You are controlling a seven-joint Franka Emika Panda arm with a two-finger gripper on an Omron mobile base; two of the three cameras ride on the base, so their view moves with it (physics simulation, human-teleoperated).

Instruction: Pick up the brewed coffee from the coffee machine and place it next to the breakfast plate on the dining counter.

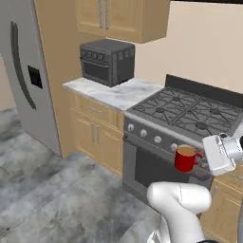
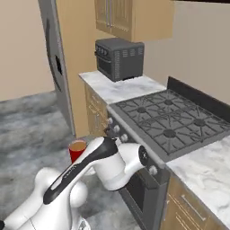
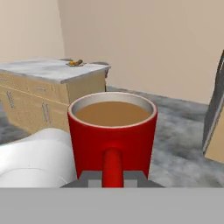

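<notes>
My gripper (image 1: 198, 159) is shut on the handle of the brewed coffee (image 1: 184, 158), a small red mug held upright in the air in front of the stove. The mug (image 3: 113, 135) is full of brown liquid, its handle facing the hand between the dark fingers (image 3: 89, 178). From the right base view the mug (image 2: 77, 150) peeks out behind my forearm. Far off in the hand view stands the marbled dining counter (image 3: 39, 71) on its tan base. Brown and orange food of the breakfast plate (image 3: 75, 63) lies near its far corner. The coffee machine is out of view.
A gas stove (image 1: 182, 111) with front knobs is just behind the mug. A black toaster oven (image 1: 107, 61) sits on the marble worktop (image 1: 114, 92) beside it. A grey fridge (image 1: 23, 76) stands at the left. Grey floor (image 1: 42, 190) lies open around the base.
</notes>
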